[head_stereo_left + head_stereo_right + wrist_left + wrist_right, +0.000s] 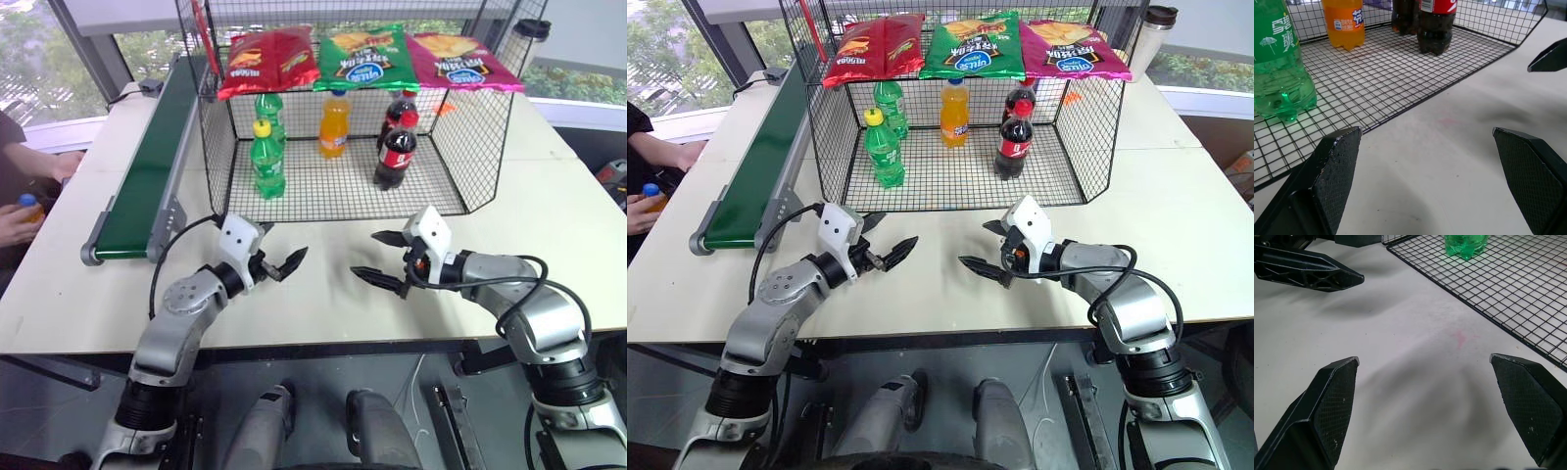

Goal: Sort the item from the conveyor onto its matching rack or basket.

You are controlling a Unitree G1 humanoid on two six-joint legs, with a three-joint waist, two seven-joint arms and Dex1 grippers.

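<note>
– Over the bench, right in front of us, what are our tools doing?

– Our left tool and our right tool both hang just above the top. Both are wide open, with nothing in them. They point at each other with a gap between.

– Where is the orange soda bottle we have to sort?

– We think it is the one with the blue cap far off at our left. A person's hand holds it, out to the left of the green belt. It is not on the belt yet.

– So where will it go?

– Into the black wire cage behind our tools. Another orange bottle stands at the back, between the green bottles and the cola bottles. Crisp bags lie on top.

– How will the bottle feel?

– We guess it is full, so a bit heavy. It is tall, so it can tip over. The plastic is smooth and round, so it may slip or turn, and it gives a little if we squeeze hard.

– Where should we grab it?

– Around the fat middle, near the label, not by the thin neck or cap. Then we keep it standing up.
</note>
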